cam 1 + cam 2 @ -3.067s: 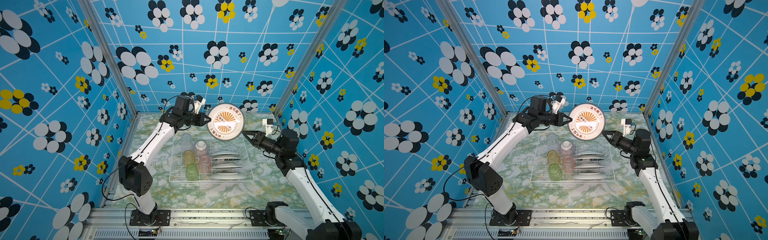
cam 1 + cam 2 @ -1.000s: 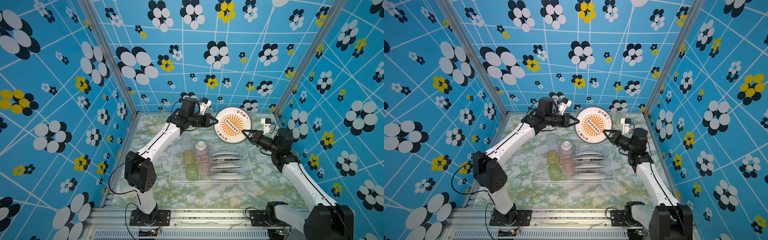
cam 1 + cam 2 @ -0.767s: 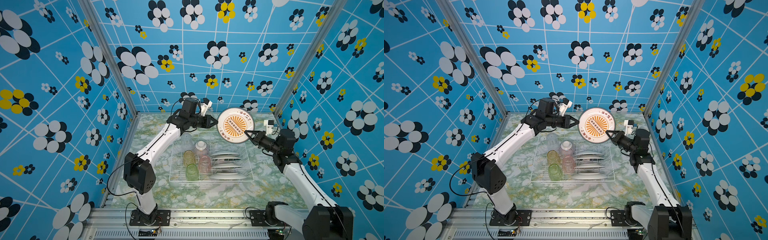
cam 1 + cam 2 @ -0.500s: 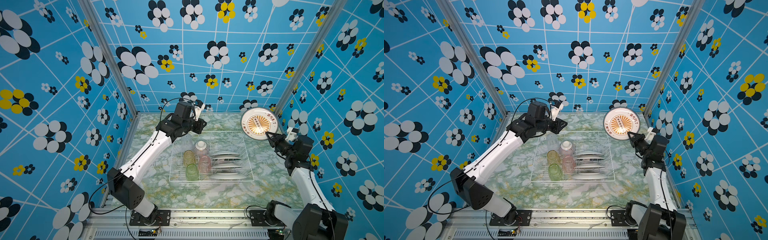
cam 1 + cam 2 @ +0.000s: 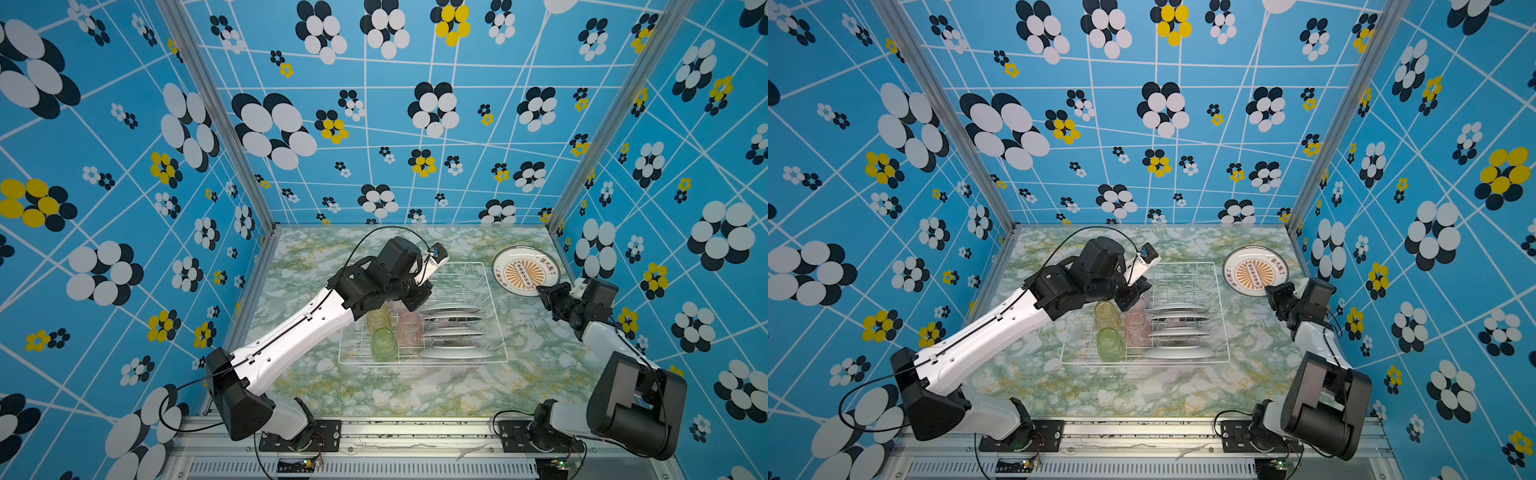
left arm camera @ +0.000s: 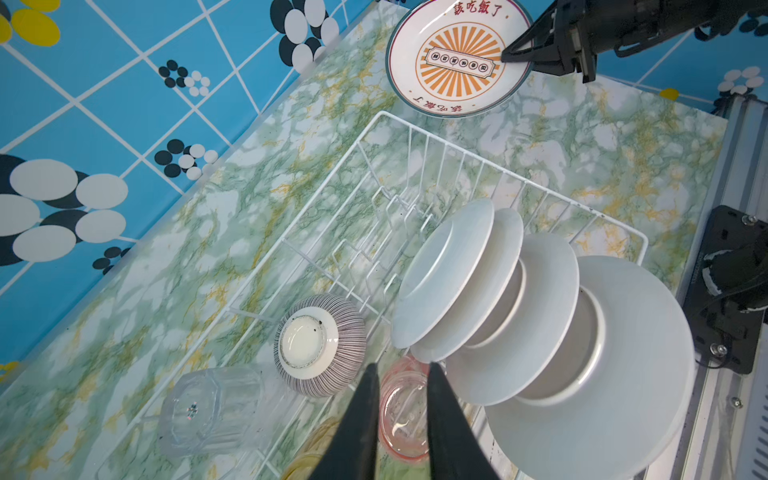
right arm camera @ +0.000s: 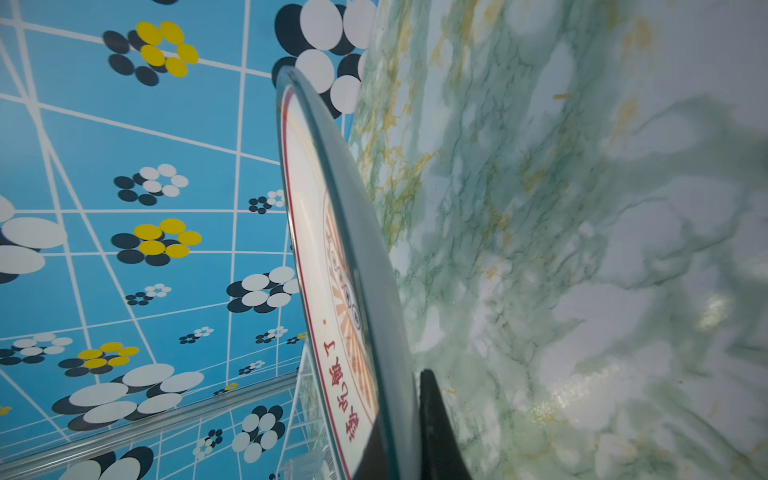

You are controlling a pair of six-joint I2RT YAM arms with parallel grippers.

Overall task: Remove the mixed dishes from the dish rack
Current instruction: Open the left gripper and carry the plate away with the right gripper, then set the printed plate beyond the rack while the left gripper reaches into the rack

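Since the earlier frames the printed plate (image 5: 524, 271) has left the air above the dish rack (image 5: 1183, 263) and gone to the far right of the table (image 5: 374, 390). The left arm has let go of it and dropped over the rack's left half. The right gripper (image 5: 542, 291) is clamped on the plate's near right rim, one finger on the orange sunburst face and one underneath, as the right wrist view shows edge-on. The plate lies face up and tilted, low over the green marbled top, just beyond the rack's far right corner. I cannot tell whether its rim touches the surface. The left gripper (image 6: 402, 365) hangs over the rack with its two black fingers (image 6: 444, 415) a little apart and nothing between them. The pink tumbler (image 6: 401, 411) sits below the gap. Left of that tumbler, in both top views, stands the amber tumbler (image 5: 377, 318), with the green tumbler (image 5: 383, 344) nearer. The left wrist view also shows a clear tumbler (image 6: 208, 409) at the rack's far left, base up. Beside it is the striped bowl (image 6: 320, 345), turned over with its white foot up. Four white plates (image 5: 1177, 332) stand on edge in the prong slots on the rack's right half, one behind another, leaning. The slots on the far side of them are bare.
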